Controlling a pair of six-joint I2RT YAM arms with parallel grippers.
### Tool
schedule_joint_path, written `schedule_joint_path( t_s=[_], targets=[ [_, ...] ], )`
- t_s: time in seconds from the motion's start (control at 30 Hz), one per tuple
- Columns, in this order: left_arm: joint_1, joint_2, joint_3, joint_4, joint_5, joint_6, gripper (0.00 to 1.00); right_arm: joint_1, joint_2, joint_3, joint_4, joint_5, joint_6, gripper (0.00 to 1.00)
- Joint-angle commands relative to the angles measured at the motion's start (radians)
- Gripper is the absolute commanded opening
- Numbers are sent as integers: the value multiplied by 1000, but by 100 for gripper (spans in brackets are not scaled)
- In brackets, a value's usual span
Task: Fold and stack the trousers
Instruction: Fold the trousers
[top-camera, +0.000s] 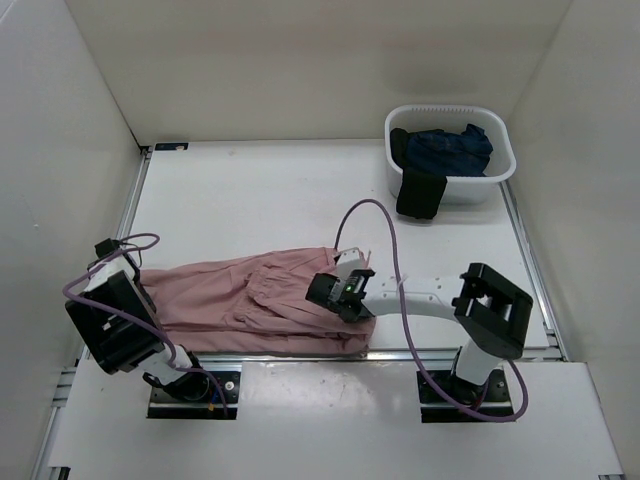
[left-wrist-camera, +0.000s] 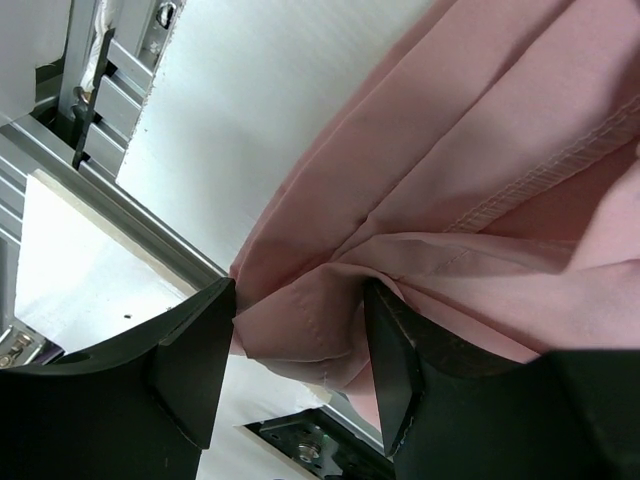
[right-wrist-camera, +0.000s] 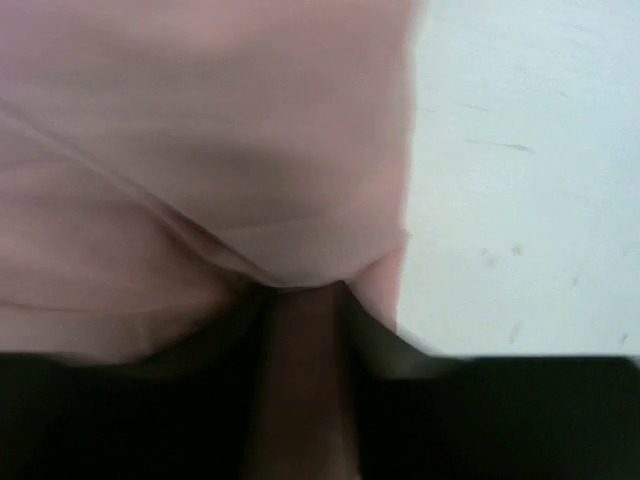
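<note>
The dusty-pink trousers (top-camera: 240, 300) lie stretched sideways along the near part of the white table (top-camera: 260, 190), loosely gathered in long folds. My left gripper (top-camera: 140, 285) is at their left end. In the left wrist view it (left-wrist-camera: 295, 340) stands open, and a bunched corner of the trousers (left-wrist-camera: 480, 130) fills the gap between its two fingers. My right gripper (top-camera: 335, 298) is at their right end, near the front edge. The right wrist view shows it (right-wrist-camera: 305, 300) part open, with cloth of the pink trousers (right-wrist-camera: 200, 120) between its fingers.
A white basket (top-camera: 500, 175) stands at the far right, holding a dark navy garment (top-camera: 450, 150), with a black garment (top-camera: 420, 193) hanging over its front rim. An aluminium rail (left-wrist-camera: 120, 200) runs along the table's left edge. White walls enclose the table.
</note>
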Motion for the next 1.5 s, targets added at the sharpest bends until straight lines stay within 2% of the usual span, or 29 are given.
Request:
schedule_joint_path(
  t_s=[0.0,0.07,0.1,0.2,0.23,0.3,0.33,0.37,0.43,0.47,0.57,0.6,0.7,0.73,0.8,0.83,0.9,0.93,0.97,1.0,1.1,1.13,1.2,1.23,1.3,1.33,1.4,1.43,1.47],
  targets=[
    [-8,-28,-3,8,72,-28,66,28,-80,92,-192,183,178,53],
    [-8,-39,-3,8,82,-28,66,55,-152,141,-330,294,249,59],
    [-8,-48,-3,-1,82,-28,66,65,-182,141,-357,316,304,68],
    [-8,-48,19,-21,93,-28,66,65,-323,89,-302,279,329,79],
    [-8,-57,20,-32,105,-28,67,53,-360,13,-250,246,309,85],
    [-8,-57,42,-43,114,-28,67,8,-471,-98,9,108,232,92],
    [-8,-57,43,-43,114,-28,67,-62,-501,-156,98,11,191,94],
    [-8,-57,52,-53,114,-28,67,-96,-546,-261,170,-146,191,96],
    [-8,-48,52,-63,114,-28,68,-176,-580,-342,288,-235,232,99],
    [-8,-48,52,-63,114,-28,69,-194,-580,-401,337,-262,241,99],
    [1,-48,52,-72,114,-28,72,-283,-592,-494,498,-474,215,99],
    [1,-48,52,-72,114,-28,72,-308,-579,-542,607,-523,215,99],
    [11,-39,52,-72,114,-28,73,-317,-505,-578,715,-652,215,99],
    [11,-27,52,-72,114,-28,73,-317,-455,-578,802,-692,203,99],
    [11,-14,52,-72,123,-28,74,-317,-372,-578,897,-802,194,90],
    [11,-14,52,-72,123,-28,74,-326,-346,-569,917,-833,194,74],
    [11,-4,52,-72,134,-28,74,-352,-292,-560,934,-878,194,59],
    [11,-4,52,-72,134,-28,74,-365,-283,-548,910,-888,194,48],
    [11,-4,52,-81,134,-28,74,-394,-282,-548,884,-888,194,14],
    [11,6,79,-81,148,-28,74,-411,-310,-538,846,-869,194,3],
    [2,16,137,-144,229,-28,74,-496,-458,-468,598,-769,131,0],
    [-12,16,194,-164,255,-28,74,-553,-498,-431,419,-685,99,0],
    [-40,29,259,-204,299,-28,78,-613,-583,-330,227,-599,-36,0],
    [-40,29,326,-242,338,-28,81,-669,-597,-211,53,-568,-87,0],
    [-55,49,389,-276,370,-28,91,-714,-597,-76,-106,-472,-230,0],
    [-66,49,436,-290,390,-28,92,-727,-597,69,-253,-429,-269,0],
    [-66,61,464,-308,390,-28,92,-713,-534,219,-375,-314,-355,0],
    [-66,72,475,-308,390,-28,92,-698,-507,353,-423,-295,-378,0],
    [-66,82,475,-308,376,-28,93,-676,-440,415,-510,-275,-395,0]
  ],
)
